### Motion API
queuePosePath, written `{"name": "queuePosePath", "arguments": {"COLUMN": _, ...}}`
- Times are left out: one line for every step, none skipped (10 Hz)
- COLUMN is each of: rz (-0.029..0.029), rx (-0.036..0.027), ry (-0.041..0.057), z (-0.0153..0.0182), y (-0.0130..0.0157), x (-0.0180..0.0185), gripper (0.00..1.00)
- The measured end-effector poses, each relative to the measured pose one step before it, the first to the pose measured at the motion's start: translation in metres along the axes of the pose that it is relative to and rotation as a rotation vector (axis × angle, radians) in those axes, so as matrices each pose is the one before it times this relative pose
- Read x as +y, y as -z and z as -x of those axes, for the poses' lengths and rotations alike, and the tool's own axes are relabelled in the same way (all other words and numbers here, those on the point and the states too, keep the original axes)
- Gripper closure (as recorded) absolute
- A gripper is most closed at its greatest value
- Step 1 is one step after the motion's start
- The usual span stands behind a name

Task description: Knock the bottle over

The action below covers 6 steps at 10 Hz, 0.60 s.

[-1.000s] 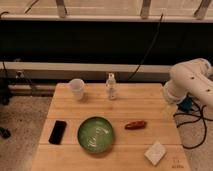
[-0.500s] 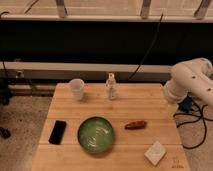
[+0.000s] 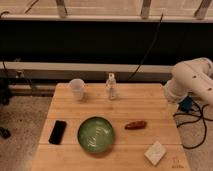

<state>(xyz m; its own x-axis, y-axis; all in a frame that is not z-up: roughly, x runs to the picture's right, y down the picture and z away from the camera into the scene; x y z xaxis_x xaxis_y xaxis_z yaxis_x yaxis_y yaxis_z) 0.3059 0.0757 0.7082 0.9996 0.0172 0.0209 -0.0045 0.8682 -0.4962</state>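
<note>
On my table (image 3: 65,107): bottle (image 3: 111,86) upright, far centre; cup (image 3: 77,89) left of it; green bowl (image 3: 95,133) near; phone (image 3: 58,132) left. My arm (image 3: 192,80) right, gripper out of sight.

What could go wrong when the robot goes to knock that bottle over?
The bottle stands near the table's back edge, so once toppled it might roll off. The white cup stands beside it, on the side away from the arm, so a long sweep could hit it too. The claw is not in view; only the arm shows, at the table's right edge.
</note>
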Motion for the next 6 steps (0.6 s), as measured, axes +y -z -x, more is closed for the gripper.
{"name": "queuePosePath", "arguments": {"rz": 0.00155, "rx": -0.00046, "ry": 0.00085, "z": -0.00022, "y": -0.00056, "x": -0.00031, "gripper": 0.2}}
{"name": "queuePosePath", "arguments": {"rz": 0.00079, "rx": -0.00196, "ry": 0.00113, "z": 0.00073, "y": -0.00125, "x": -0.00042, "gripper": 0.2}}
{"name": "queuePosePath", "arguments": {"rz": 0.00174, "rx": -0.00145, "ry": 0.00222, "z": 0.00362, "y": -0.00327, "x": -0.00245, "gripper": 0.2}}
{"name": "queuePosePath", "arguments": {"rz": 0.0029, "rx": -0.00942, "ry": 0.00571, "z": 0.01707, "y": -0.00794, "x": -0.01071, "gripper": 0.2}}
{"name": "queuePosePath", "arguments": {"rz": 0.00316, "rx": -0.00221, "ry": 0.00886, "z": 0.01269, "y": -0.00979, "x": -0.01009, "gripper": 0.2}}
{"name": "queuePosePath", "arguments": {"rz": 0.00494, "rx": -0.0033, "ry": 0.00957, "z": 0.01068, "y": -0.01012, "x": -0.00864, "gripper": 0.2}}
